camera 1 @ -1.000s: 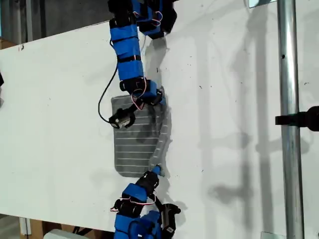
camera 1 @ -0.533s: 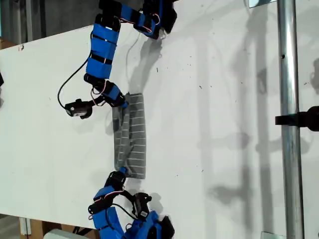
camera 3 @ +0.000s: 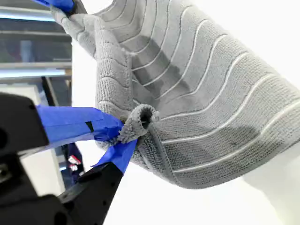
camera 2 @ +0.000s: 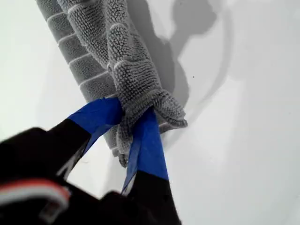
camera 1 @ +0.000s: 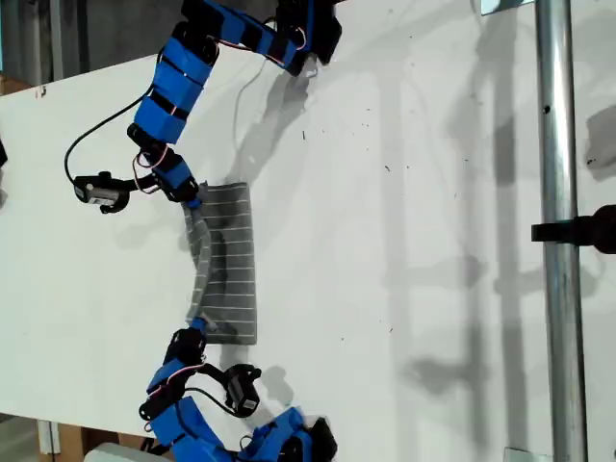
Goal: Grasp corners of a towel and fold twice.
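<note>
Exterior view: towel (camera 1: 231, 260) lies as a narrow folded strip on the white table (camera 1: 433, 192), toward the exterior view's left, long axis running top to bottom. Its edge on the view's left is lifted and bowed. An arm from the view's top pinches the strip's upper corner (camera 1: 197, 195), and an arm from the bottom pinches the lower corner (camera 1: 199, 324). Can't match arms to wrist cams from here. Table is flat and matte w/ plenty of bare room on the view's right. Metal pole (camera 1: 553, 144) is well apart.

First wrist view: my first gripper (camera 2: 131, 112) is clamped on a bunched corner and cloth bulges between the blue-taped jaws. Terry-type pile, so I judge it soft, light, floppy and not slippery. It sags and wrinkles.

Second wrist view: my second gripper (camera 3: 123, 138) is closed on a rolled corner (camera 3: 140, 117), w/ the sheet draping off it. The other gripper's blue tip (camera 3: 61, 3) shows at the far corner.

Handling call: hold right at the corners w/ both layers in the pinch, and keep tension between the arms or the middle droops. Dark shelving is visible past the table edge.
</note>
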`<action>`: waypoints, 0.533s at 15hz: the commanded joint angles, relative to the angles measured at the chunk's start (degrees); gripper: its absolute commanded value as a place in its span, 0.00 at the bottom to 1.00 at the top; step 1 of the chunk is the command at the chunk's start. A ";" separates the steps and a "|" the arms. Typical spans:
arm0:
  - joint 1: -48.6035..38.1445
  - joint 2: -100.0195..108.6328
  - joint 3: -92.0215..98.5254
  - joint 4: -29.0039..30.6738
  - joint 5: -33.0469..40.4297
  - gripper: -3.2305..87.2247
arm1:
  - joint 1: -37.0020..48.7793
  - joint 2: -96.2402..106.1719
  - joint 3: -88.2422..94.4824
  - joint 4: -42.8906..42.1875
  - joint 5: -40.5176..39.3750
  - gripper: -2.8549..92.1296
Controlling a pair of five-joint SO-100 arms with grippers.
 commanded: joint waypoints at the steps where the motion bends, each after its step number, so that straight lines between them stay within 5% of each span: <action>1: 2.11 1.85 3.69 -0.44 -2.99 0.00 | -3.16 1.85 1.76 0.00 0.53 0.03; 8: 5.89 -1.49 15.73 -4.39 -13.97 0.03 | -7.73 -9.84 2.64 2.55 10.46 0.03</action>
